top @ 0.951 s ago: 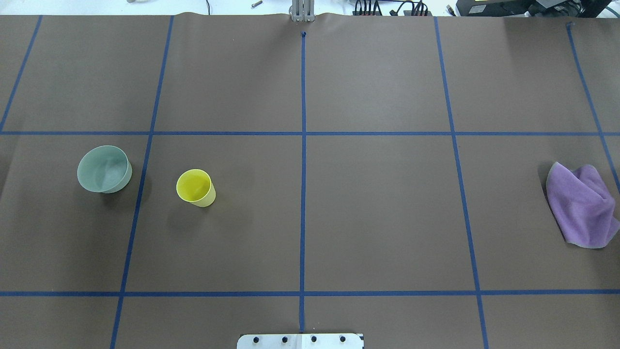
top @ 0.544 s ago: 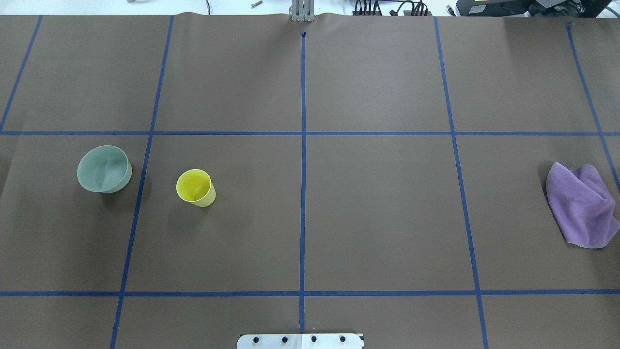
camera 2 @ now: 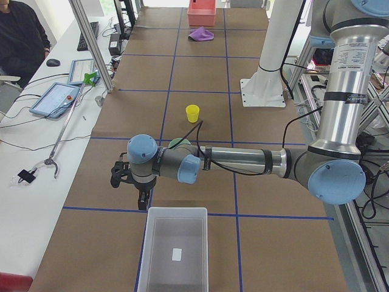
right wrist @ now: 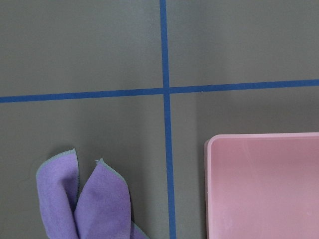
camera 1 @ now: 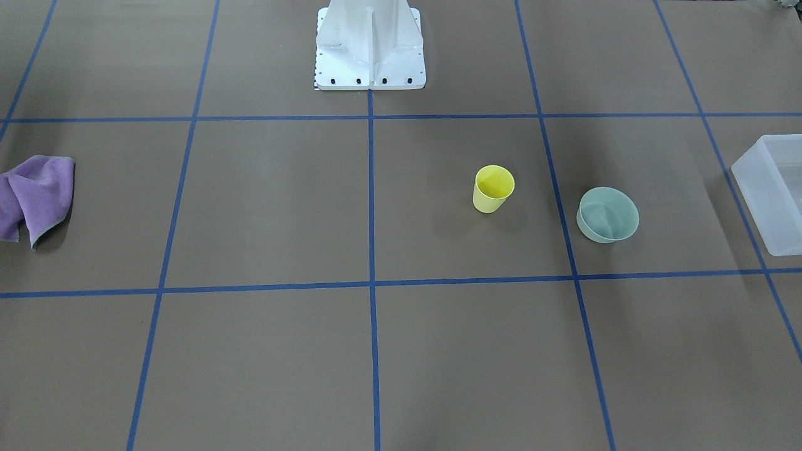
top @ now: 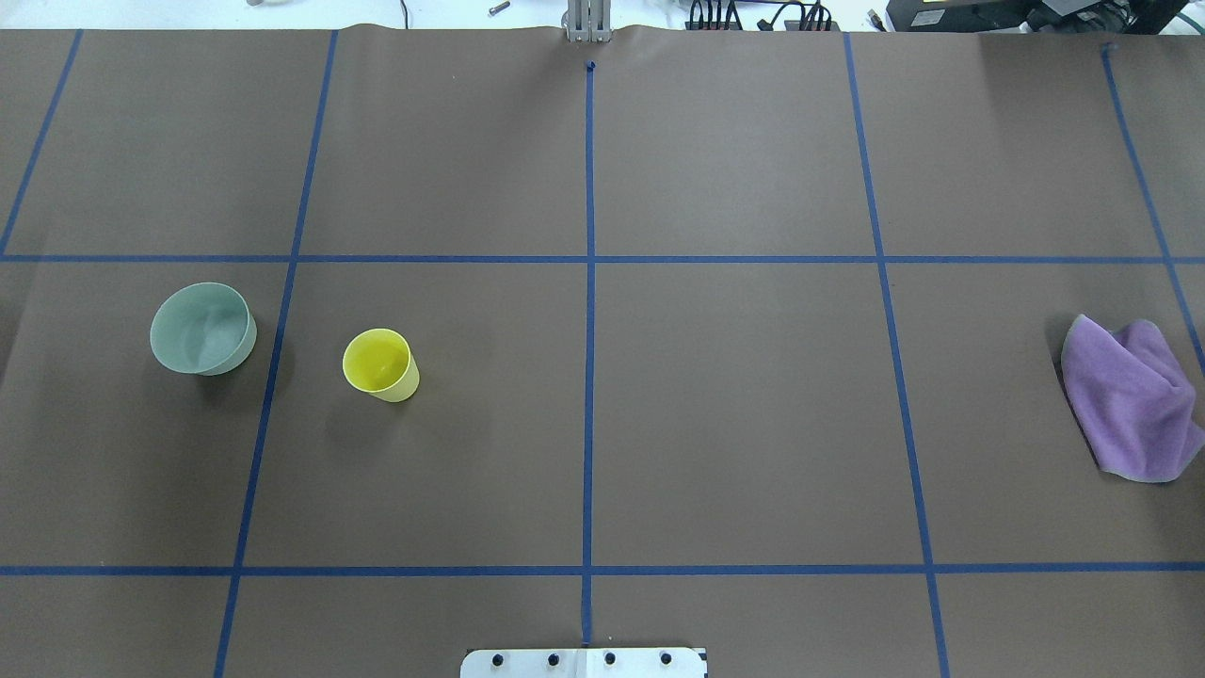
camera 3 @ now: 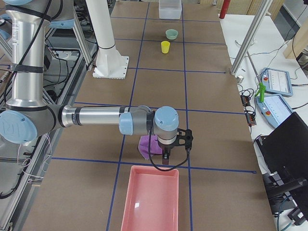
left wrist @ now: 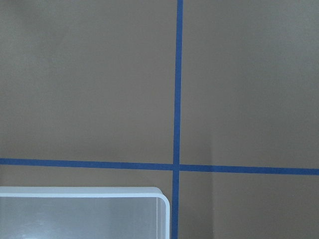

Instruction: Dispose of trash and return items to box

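Overhead exterior: you have the bowl [top: 202,329] and the yellow cup [top: 380,364] upright on the robot's left half, near each other but not touching. The purple cloth [top: 1130,400] lies crumpled at the far right. No arm shows in this view.
Box: the box [camera 1: 770,194] sits at the table's left end, beyond the bowl, with neither item in it.
Left gripper: the left gripper [camera 2: 142,199] hangs pointing down between bowl and box. It shows only from the side, so you cannot tell its gape; nothing is visible in it.
Right gripper: the right gripper [camera 3: 166,158] hangs above the cloth, beside the pink tray [camera 3: 126,202]. Its gape cannot be told either.
Progress: likely the start, nothing put away yet.
Risk, bowl: it looks light and thin, so an off-centre rim pinch could skid it or tip it toward the cup.
Risk, box: clip a wall on the drop and it may shift.
Risk, cloth: it is limp, so a shallow grab may catch one fold and trail the rest.
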Available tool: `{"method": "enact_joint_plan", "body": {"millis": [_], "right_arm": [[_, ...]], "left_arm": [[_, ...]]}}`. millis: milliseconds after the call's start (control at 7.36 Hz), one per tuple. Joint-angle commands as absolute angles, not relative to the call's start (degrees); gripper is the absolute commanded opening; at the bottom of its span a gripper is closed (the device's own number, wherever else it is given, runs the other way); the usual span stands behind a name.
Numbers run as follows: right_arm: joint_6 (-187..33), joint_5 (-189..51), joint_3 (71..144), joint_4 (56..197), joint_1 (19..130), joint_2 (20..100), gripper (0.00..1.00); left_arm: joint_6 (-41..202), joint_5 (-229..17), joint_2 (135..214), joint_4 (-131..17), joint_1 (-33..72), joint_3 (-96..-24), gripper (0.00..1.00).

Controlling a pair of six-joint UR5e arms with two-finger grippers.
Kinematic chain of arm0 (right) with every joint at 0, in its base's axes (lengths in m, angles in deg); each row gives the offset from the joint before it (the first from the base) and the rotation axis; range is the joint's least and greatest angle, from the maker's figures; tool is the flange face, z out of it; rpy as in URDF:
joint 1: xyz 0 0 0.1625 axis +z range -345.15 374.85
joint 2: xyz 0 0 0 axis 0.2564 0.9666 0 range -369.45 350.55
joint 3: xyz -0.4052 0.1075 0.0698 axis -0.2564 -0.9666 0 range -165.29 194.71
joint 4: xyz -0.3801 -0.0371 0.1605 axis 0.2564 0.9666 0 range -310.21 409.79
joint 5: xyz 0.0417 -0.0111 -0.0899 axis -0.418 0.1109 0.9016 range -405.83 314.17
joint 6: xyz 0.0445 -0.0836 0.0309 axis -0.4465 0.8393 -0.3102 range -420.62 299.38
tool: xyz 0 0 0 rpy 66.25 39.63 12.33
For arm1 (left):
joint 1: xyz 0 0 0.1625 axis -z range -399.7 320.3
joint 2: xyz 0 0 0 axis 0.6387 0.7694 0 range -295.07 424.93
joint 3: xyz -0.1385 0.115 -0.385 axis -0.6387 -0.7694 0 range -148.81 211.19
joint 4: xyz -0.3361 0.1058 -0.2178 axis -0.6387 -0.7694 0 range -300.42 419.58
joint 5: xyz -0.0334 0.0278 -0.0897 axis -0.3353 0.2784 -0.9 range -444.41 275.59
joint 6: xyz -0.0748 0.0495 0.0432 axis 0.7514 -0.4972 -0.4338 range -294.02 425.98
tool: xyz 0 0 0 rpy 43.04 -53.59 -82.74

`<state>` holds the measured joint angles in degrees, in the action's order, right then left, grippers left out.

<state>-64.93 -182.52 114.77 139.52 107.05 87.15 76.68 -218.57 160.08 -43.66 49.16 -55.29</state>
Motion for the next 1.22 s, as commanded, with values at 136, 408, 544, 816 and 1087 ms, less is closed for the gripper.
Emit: {"method": "enact_joint_plan", "body": {"millis": [136,408,544,816,1087], "right_arm": [[-64.9,-182.7,114.7,139.5,107.1,87.1,1.00],[-64.9,-182.7,114.7,139.4,107.0,87.0,1.00],[-64.9,-182.9,114.8,139.4,107.1,87.0,1.00],[-64.9,-182.9,114.8,139.4,107.0,87.1,1.00],[-64.9,-182.9,114.8,139.4,107.0,87.1,1.00]], "left_arm": [[86.6,-218.3,164.0,-44.6,48.3,-55.1,0.98],[90.9,-217.7,167.0,-44.8,43.3,-57.5,0.98],[96.8,-216.0,166.8,-45.0,41.2,-60.7,0.98],[107.1,-215.5,166.6,-45.8,32.1,-64.8,0.98],[114.3,-213.7,162.4,-53.7,24.4,-64.5,0.98]]}}
